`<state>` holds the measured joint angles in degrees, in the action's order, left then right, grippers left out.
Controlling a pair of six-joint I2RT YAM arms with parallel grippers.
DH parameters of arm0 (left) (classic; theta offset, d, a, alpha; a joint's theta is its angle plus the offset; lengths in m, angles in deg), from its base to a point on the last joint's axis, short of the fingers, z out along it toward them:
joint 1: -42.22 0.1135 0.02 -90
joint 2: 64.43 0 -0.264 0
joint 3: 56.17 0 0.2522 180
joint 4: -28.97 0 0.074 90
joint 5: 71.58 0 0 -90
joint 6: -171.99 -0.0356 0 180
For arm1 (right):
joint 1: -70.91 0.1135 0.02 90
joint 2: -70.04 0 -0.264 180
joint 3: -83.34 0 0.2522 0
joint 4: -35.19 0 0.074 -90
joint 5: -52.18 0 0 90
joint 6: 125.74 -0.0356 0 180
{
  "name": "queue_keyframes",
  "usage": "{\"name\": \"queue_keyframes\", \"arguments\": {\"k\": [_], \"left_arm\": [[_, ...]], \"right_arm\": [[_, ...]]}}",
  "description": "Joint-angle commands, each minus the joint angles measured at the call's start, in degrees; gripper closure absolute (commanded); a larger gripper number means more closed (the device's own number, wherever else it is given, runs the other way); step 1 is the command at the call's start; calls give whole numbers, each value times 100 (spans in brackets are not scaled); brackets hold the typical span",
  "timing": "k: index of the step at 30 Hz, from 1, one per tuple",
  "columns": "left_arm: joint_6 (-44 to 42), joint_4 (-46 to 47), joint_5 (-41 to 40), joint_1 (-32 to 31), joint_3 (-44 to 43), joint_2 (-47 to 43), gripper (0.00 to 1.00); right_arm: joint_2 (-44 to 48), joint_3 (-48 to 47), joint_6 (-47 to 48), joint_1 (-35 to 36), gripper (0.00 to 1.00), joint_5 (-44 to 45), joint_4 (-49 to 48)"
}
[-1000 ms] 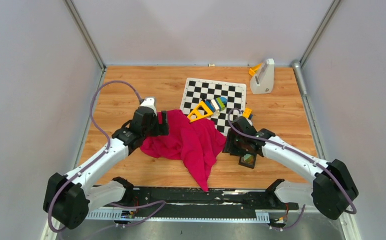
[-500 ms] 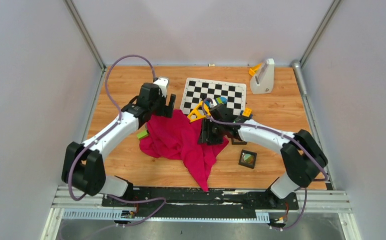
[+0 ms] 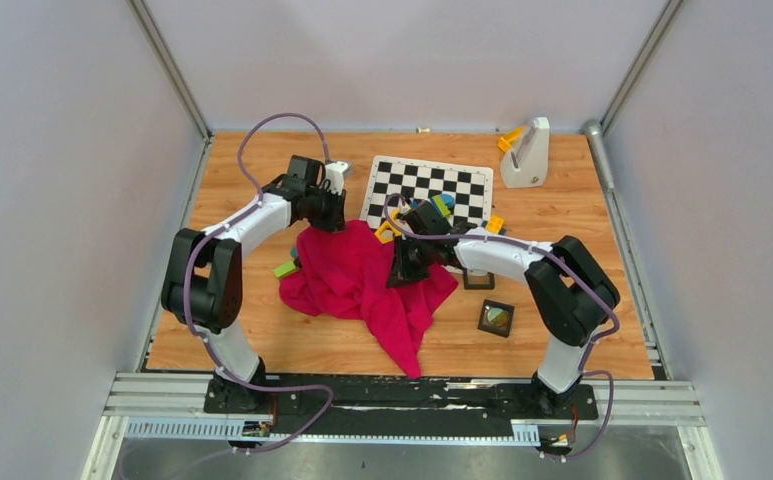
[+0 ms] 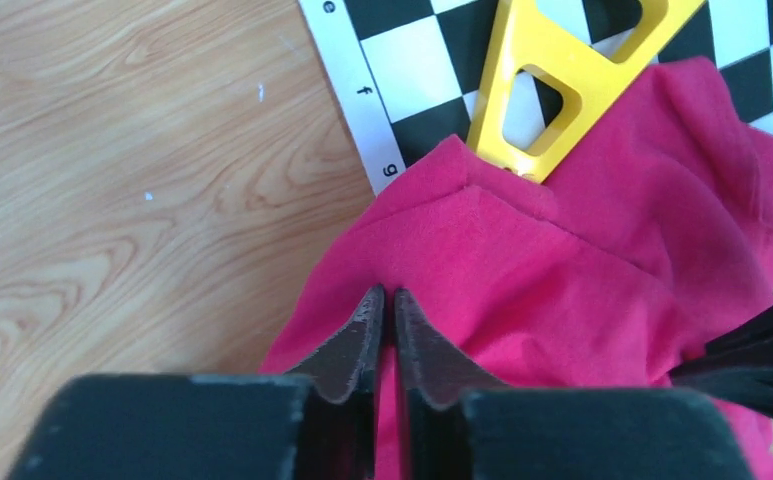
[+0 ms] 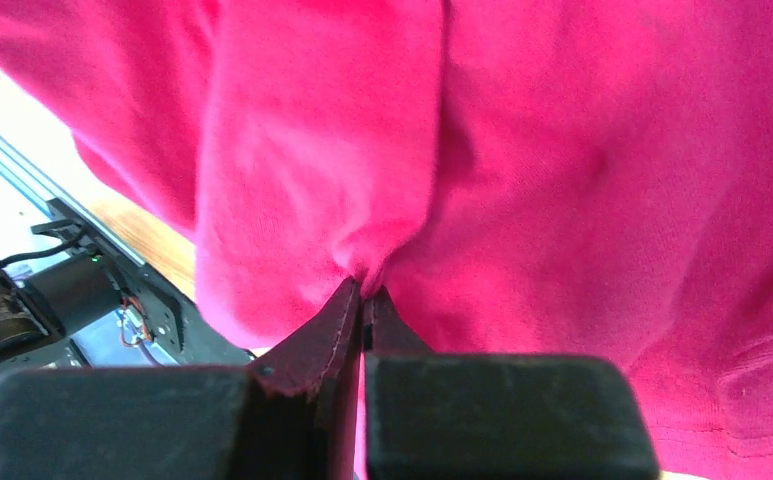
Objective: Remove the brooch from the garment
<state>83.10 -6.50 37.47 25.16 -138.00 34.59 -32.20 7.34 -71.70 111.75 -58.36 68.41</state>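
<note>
Top external view showed the large magenta-pink fabric garment (image 3: 362, 285) bunched on the wooden tabletop (image 3: 582, 240) and pinched at two points. The left tool (image 4: 383, 297) was closed narrow on the hem at the cloth's 11 o'clock. The right tool (image 5: 360, 290) was closed on a raised fold at 2 o'clock. A small round yellow-green disc, judged to be the brooch (image 3: 498, 318), lay inside a black square frame (image 3: 483, 322), apart from the cloth, at 4 o'clock from the right tool. The right arm was the nearer.
</note>
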Motion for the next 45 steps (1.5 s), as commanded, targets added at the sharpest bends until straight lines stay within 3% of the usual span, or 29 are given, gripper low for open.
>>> {"name": "queue_keyframes", "arguments": {"k": [1,2,11,20,23,26,29,34,40,45], "left_arm": [[-96,-321,637,95,-392,-16,95],[-100,-354,534,97,-462,-42,100],[464,-575,-530,106,-1429,-1250,100],[756,-1458,-1867,156,-4085,-1907,100],[784,-1493,-1878,158,-4387,-2066,100],[824,-1487,-1718,162,-4165,-2365,100],[913,-1225,-1611,160,-3499,-2879,100],[1257,-550,-1537,159,-1488,-3488,100],[1660,37,-1882,168,515,-3778,100],[2190,428,-1997,168,1991,-4283,100]], "right_arm": [[373,-508,226,-210,100,70,165],[502,-582,268,-303,100,124,272],[1400,-2074,730,-1284,100,451,1371],[747,-6610,1302,-1871,100,886,3410],[735,-7338,1328,-1882,100,723,3531],[996,-6934,1253,-1866,100,335,3397],[1509,-5868,1220,-1661,100,-8,3041],[1991,-3812,1479,-177,100,380,2504],[1722,-1857,1227,1448,100,288,1738],[1179,-636,649,1781,100,412,1175]]}}
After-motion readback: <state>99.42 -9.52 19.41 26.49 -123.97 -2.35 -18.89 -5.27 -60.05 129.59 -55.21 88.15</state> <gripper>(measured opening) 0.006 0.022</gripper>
